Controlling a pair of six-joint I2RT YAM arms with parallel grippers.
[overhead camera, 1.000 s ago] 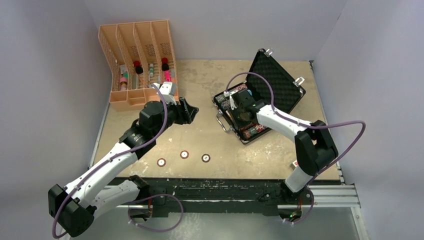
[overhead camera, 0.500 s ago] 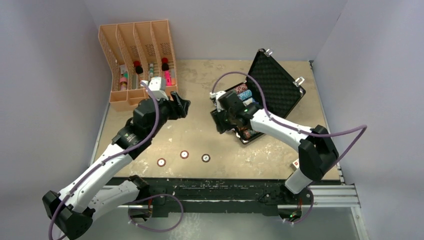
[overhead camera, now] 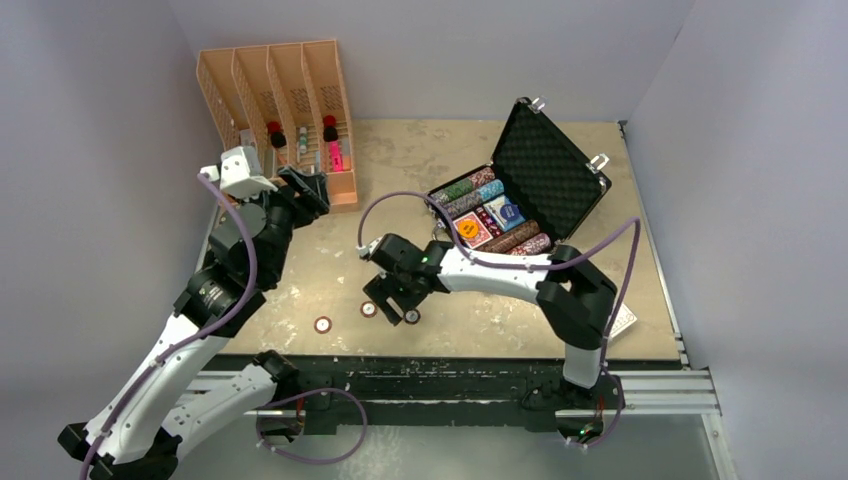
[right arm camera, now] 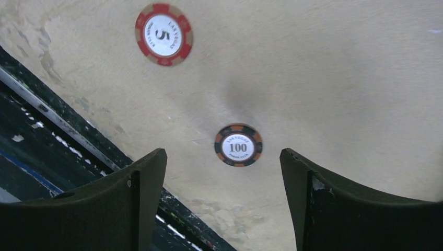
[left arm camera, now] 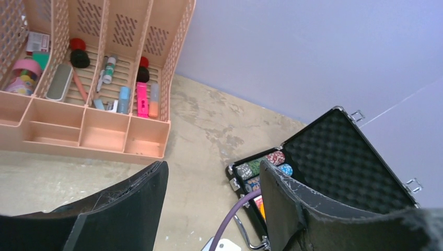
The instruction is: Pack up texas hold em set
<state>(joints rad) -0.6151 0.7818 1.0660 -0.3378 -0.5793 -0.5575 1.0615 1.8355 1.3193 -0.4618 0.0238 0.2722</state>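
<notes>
The black briefcase (overhead camera: 455, 198) lies open at the back right, its foam-lined lid (overhead camera: 545, 158) upright, with rows of coloured chips and card packs inside. Three loose chips lie near the front edge: a black 100 chip (overhead camera: 411, 316), a red one (overhead camera: 368, 310) and another red one (overhead camera: 322, 325). My right gripper (overhead camera: 392, 297) hovers open just above them. In the right wrist view the 100 chip (right arm camera: 238, 145) lies just beyond my right gripper (right arm camera: 222, 157), and a red 5 chip (right arm camera: 163, 34) lies farther off. My left gripper (overhead camera: 305, 190) is open and empty beside the rack. The left wrist view shows the left gripper (left arm camera: 211, 175) and the briefcase (left arm camera: 249, 175).
An orange four-slot rack (overhead camera: 262, 70) with bottles and markers stands at the back left, close to the left gripper. A small white item (overhead camera: 623, 320) lies near the right front edge. The table's dark front rail (right arm camera: 47, 141) runs just beside the right fingers.
My right gripper left the briefcase, swung left and forward over the loose chips, and opened. The left arm drew back and left toward the orange rack.
</notes>
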